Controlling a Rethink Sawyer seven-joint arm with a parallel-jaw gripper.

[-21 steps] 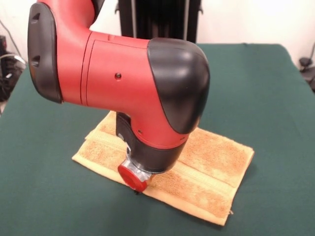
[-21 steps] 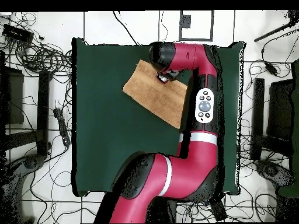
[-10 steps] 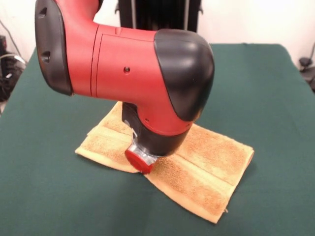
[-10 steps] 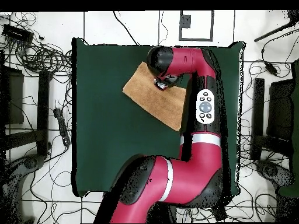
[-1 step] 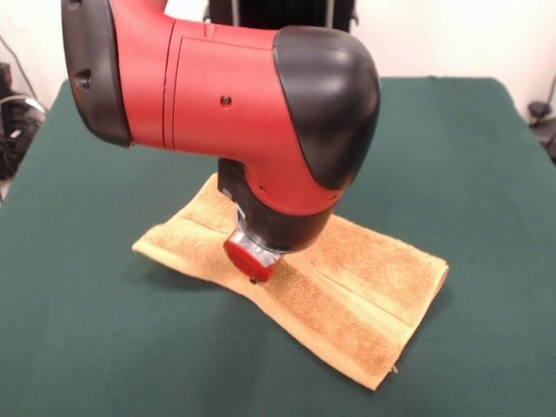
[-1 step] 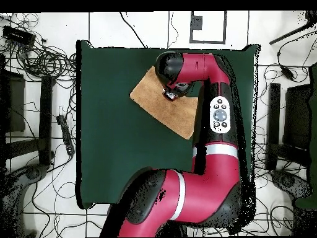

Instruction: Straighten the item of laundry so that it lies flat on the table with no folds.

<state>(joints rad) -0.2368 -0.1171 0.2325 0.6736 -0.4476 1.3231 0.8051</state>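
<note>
Gripper (image 5: 253, 276) low on orange-tan towel (image 5: 347, 295), near edge; grip state can't tell; green table (image 5: 87, 347).

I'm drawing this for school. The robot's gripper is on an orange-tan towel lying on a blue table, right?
Not quite: the table is covered in dark green cloth, not blue, as the front view shows. The rest holds: the gripper is down on the orange-tan towel.

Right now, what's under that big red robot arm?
An orange-tan towel on the green table. The gripper hangs over its near edge; the arm hides its fingers and part of the towel.
</note>
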